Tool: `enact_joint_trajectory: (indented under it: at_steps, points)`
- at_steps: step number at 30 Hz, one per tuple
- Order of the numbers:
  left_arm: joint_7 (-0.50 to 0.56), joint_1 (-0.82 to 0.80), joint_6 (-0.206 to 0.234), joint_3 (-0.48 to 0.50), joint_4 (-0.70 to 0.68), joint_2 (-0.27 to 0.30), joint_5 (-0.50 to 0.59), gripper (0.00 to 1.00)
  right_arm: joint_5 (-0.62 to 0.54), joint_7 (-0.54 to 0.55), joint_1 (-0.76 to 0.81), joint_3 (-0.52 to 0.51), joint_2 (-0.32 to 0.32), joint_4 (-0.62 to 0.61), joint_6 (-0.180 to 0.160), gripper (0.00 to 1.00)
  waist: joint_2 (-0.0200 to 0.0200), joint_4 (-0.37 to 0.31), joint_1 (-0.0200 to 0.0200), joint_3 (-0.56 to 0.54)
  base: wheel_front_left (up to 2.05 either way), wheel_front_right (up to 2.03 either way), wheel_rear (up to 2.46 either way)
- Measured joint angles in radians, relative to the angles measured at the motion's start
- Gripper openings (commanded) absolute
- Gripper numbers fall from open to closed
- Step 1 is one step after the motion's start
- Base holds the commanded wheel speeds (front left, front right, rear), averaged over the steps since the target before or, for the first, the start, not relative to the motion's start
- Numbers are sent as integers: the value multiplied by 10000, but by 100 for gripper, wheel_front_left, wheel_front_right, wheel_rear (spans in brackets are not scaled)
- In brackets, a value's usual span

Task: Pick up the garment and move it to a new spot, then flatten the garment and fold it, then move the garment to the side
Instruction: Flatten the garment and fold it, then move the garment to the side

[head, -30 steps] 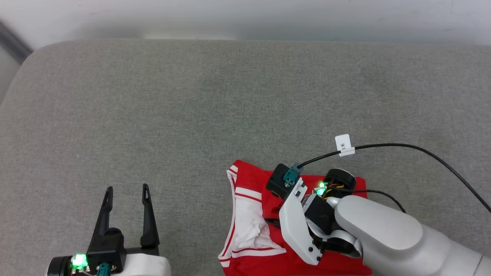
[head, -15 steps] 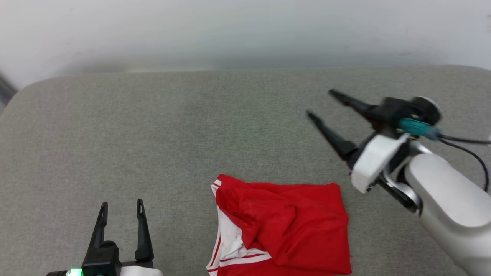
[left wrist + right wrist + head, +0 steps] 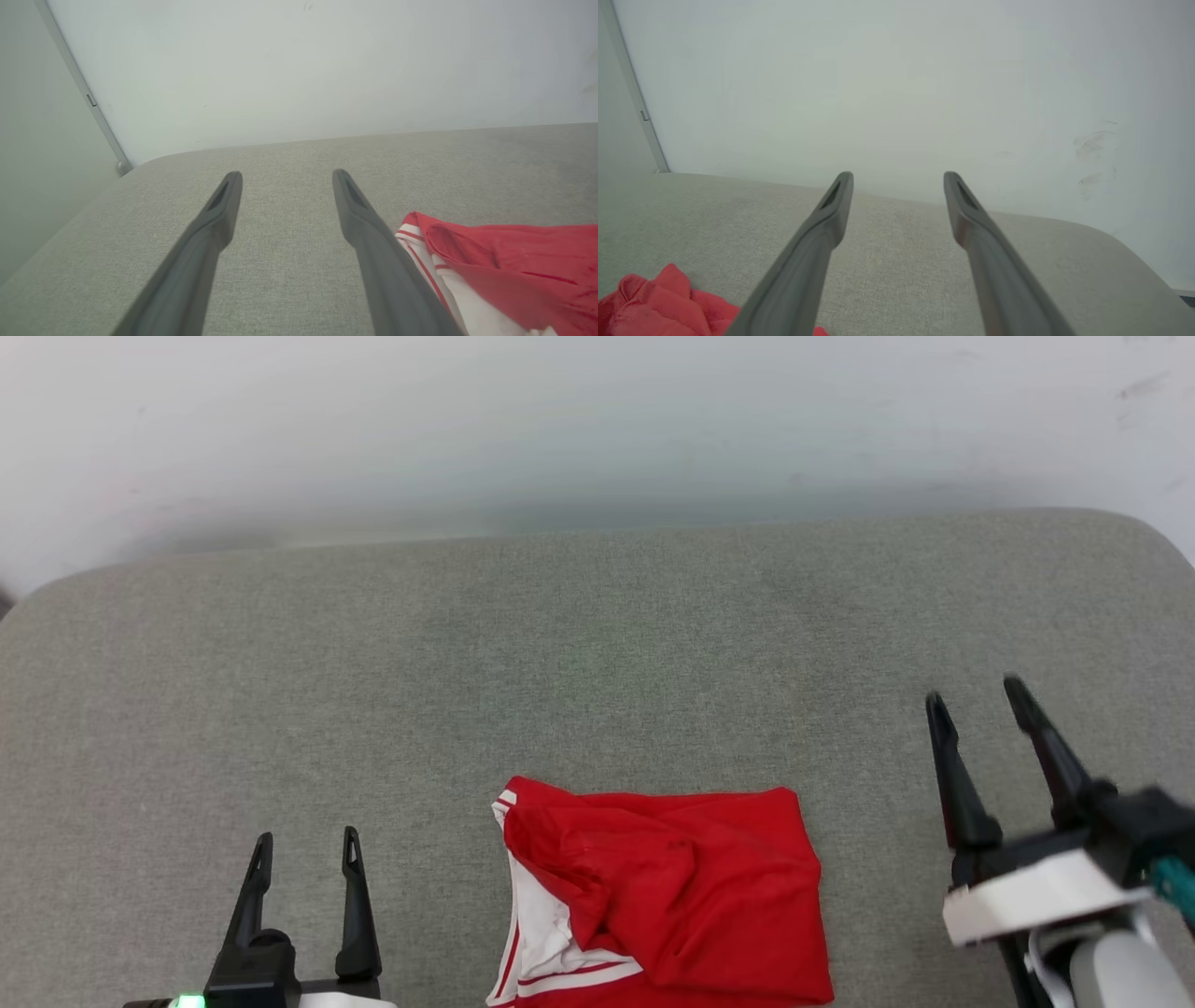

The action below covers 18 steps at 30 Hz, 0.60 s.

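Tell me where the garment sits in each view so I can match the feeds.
Head view: garment at bottom centre, cut by the lower edge.
Left wrist view: garment in the lower right corner.
Right wrist view: garment in the lower left corner.
Shared landmark: the grey padded surface meeting the white wall.

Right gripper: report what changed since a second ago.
The right gripper came off the folded red white-sleeved jersey shirt, swung out right and now sits open beside it. The shirt stays folded on the grey padded surface; the left gripper stays open.
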Motion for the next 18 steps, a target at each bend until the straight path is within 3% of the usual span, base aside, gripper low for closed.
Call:
enact_joint_trajectory:
  at_steps: [6, 18]
  points:
    - [0, 83, -173, -19, -81, -46, -71, 100, -86, 0, 1742, -541, 825, -796, 0, 100, 0, 30, 0, -220, 0, 0, 0]
    - [0, 428, -343, 17, -180, -107, -130, 100, -146, 0, 2778, -673, 1149, -1402, 0, 100, 0, 129, -1, -503, 0, 0, 0]
